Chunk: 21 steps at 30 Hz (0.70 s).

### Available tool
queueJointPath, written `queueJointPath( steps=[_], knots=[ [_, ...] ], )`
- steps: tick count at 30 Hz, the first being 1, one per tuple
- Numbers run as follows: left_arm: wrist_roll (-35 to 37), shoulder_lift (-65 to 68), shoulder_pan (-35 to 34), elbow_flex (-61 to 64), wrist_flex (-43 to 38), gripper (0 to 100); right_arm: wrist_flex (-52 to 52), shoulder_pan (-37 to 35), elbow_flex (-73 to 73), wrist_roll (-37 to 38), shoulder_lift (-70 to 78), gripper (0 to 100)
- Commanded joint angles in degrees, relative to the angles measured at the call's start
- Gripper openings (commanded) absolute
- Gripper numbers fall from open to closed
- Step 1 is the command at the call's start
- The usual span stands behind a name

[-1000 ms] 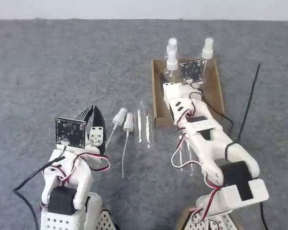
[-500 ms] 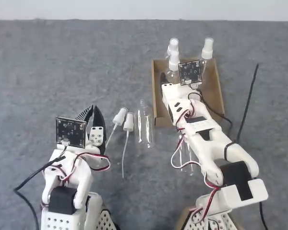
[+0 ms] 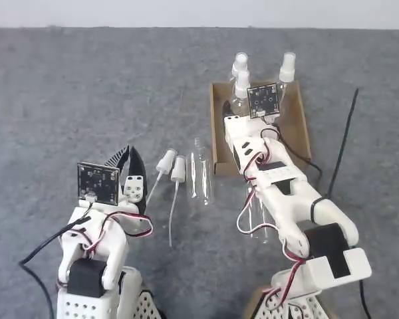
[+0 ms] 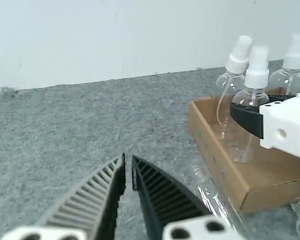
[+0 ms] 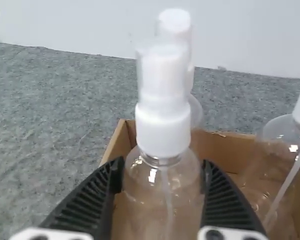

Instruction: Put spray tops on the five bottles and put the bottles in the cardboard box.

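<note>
My right pincer (image 5: 160, 172) was part open around a capped bottle (image 5: 162, 120) upright in the cardboard box (image 5: 119, 137); my left pincer (image 4: 128, 167) sat together beside two loose spray tops (image 3: 178, 169) on the desk (image 3: 86, 86).

Open grey mat (image 3: 86, 86) is left ahead of the left gripper (image 4: 128, 160) and to its outer side, its jaws drawn almost together. On its inner side, passage is blocked by two loose spray tops (image 3: 166, 161) (image 3: 178, 169) and, just past them, a bare bottle (image 3: 201, 178) lying on the mat. The right gripper (image 5: 161, 165) is hemmed in inside the cardboard box (image 5: 225, 150), part open around a capped bottle (image 5: 160, 200). Two more capped bottles (image 5: 195, 112) (image 5: 285, 150) are stood close beyond and beside it. Bare box floor is seen behind it. A second bare bottle (image 3: 259, 231) is lying under the right arm.
</note>
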Motion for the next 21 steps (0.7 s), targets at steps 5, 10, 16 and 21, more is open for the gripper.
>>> queueJointPath(
  steps=[5, 10, 16, 21],
  knots=[
    [-0.09, -0.62, -0.18, -0.22, -1.93, 1, 0.31, 0.75, 0.44, 0.00, -0.66, 23.9],
    [-0.09, -0.62, -0.26, -0.22, -1.93, 1, 0.31, 0.75, 0.44, 0.00, -0.66, 23.9],
    [-0.09, -0.62, -0.26, -0.22, -2.02, 1, 0.40, 0.84, 0.44, 0.00, -2.15, 24.0],
    [-0.09, -0.62, -0.26, -0.22, -2.02, 1, 6.11, 0.40, 0.44, 0.00, -8.48, 24.0]
  ],
)
